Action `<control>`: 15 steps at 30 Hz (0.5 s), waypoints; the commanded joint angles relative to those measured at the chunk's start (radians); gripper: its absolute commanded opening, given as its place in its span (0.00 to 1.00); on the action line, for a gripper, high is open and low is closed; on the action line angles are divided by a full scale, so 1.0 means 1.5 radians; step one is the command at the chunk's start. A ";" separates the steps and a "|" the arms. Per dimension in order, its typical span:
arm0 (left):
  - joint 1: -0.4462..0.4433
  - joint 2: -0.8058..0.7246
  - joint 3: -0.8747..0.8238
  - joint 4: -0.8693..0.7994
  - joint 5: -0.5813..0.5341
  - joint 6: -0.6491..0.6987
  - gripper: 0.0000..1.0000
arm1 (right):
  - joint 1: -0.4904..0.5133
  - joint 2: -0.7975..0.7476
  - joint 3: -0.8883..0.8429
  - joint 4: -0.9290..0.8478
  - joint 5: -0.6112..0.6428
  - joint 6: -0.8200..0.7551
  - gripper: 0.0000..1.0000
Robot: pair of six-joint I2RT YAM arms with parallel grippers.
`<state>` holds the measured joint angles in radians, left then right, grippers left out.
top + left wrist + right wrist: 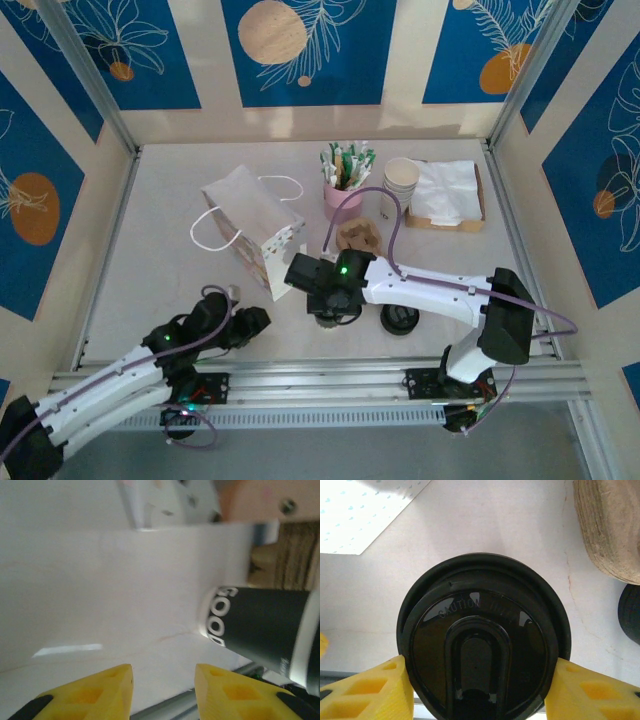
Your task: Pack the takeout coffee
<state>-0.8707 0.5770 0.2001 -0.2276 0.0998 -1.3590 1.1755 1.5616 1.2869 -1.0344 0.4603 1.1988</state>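
The packing is only getting under way. On the white tabletop, the paper bag is lying on its side left of centre with its handles spread out, and nothing is showing inside it. The brown pulp cup tray is sitting just beyond the bag's right end, and no cup is standing in its hollows. The right hand is reaching in low near the middle of the near edge. Its yellow fingers are pressing in on either side of the takeout coffee, gripping the cup just under the lid's rim. Whether the cup is standing on the surface or already clear of it I cannot tell. The left hand is moving near the near edge, left of centre, with its fingers narrowly apart and empty. By my reckoning the lifting, carrying and seating in the tray or bag are all still to come. The cup's dark band is showing "GOOD" in white letters, and the black lid is carrying embossed "CAUTION", with what looks like "HOT" after it.
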 commanded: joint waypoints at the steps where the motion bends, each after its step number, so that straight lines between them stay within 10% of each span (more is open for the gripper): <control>1: -0.088 0.056 -0.011 0.174 -0.095 -0.098 0.33 | 0.001 0.053 -0.026 -0.007 -0.072 0.065 0.45; 15: -0.179 0.248 0.024 0.397 -0.140 -0.092 0.33 | 0.003 0.039 -0.007 -0.019 -0.064 0.092 0.46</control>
<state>-1.1309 0.9646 0.2085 0.3138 -0.0677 -1.4849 1.1755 1.5749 1.3010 -1.0367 0.4461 1.2957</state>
